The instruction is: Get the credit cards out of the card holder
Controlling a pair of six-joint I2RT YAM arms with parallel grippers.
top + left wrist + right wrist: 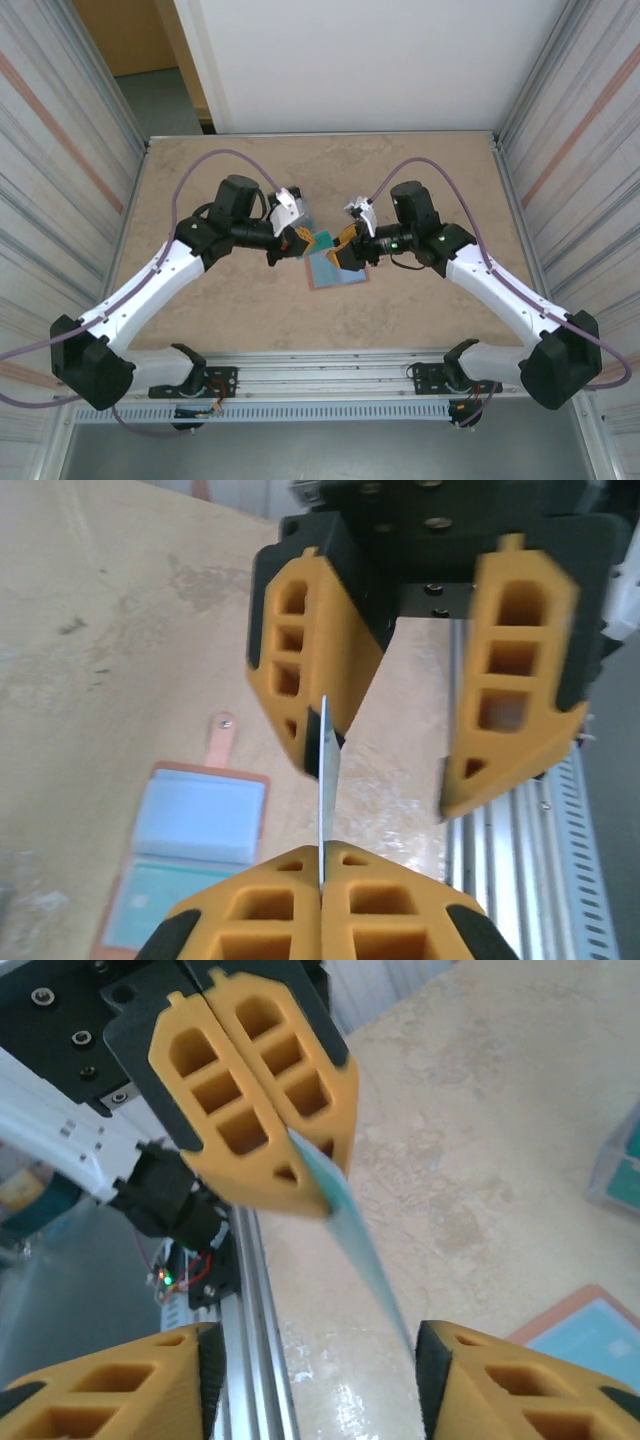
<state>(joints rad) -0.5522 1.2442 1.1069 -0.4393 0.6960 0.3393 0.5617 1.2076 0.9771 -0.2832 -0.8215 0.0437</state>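
A teal-green credit card [322, 240] hangs in the air between the two grippers, above the table. My left gripper [322, 852] is shut on its near edge, and the credit card [323, 780] shows edge-on as a thin line. My right gripper [315, 1335] stands open, with the credit card [365, 1240] running down beside its right finger [500, 1380]. From above, the left gripper [295, 243] and right gripper [345, 248] face each other tip to tip. The card holder [337, 270] lies open on the table below them, pink-edged with its tab [220, 738] pointing right.
A blue and teal pile [622, 1165] lies on the table beyond the card holder [590, 1330]. The metal rail [330, 365] runs along the near edge. Corrugated walls close in the left and right sides of the beige table [240, 330].
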